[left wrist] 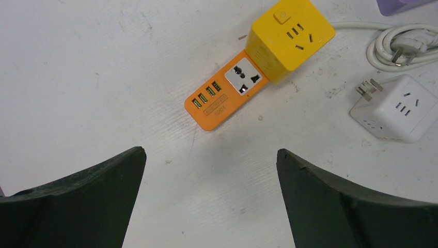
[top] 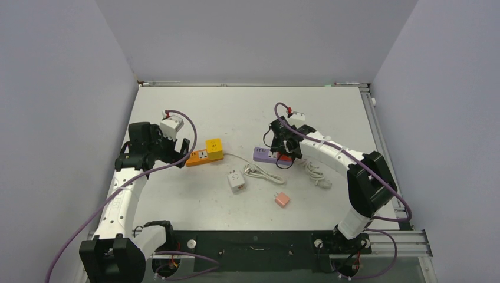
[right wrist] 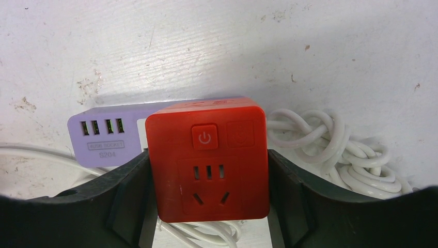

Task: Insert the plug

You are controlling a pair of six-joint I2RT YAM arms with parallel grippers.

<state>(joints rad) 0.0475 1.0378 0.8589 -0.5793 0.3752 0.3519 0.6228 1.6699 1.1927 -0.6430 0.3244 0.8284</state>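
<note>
While the right hand gripped the red cube at the purple strip, the left hand stood open over the desk.

Top view: high behind the arm bases, looked down over white tabletop. Wrist views: close, downward. Left shared flat orange plastic socket strip; right shared lilac plastic socket strip.

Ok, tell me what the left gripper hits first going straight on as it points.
The open left gripper would probably meet bare table just short of the orange power strip; depth is unclear.
</note>
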